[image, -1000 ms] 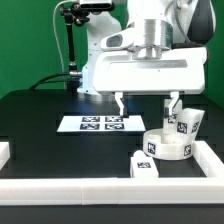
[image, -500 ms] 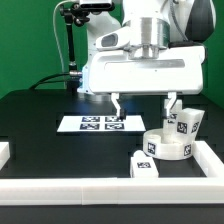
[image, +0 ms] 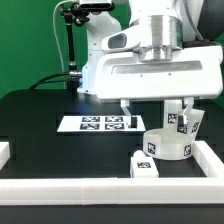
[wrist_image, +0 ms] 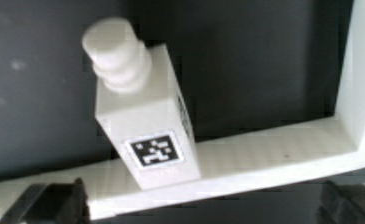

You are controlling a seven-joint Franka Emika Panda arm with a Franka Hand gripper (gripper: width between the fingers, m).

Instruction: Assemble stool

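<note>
The stool is not yet assembled. Its parts sit at about four o'clock on the black table, gathered into the corner of the white border rails, probably so that nothing slides off. The gripper hangs at twelve o'clock above the seat, its claw spread wide and holding nothing, apparently lining up a pick. The marker board lies at nine o'clock from the claw. The round seat lies flat. Upright legs, two as far as I can tell, stand fixed in it. A third leg lies at seven o'clock. The wrist view shows a lying leg, its tagged end touching a rail.
</note>
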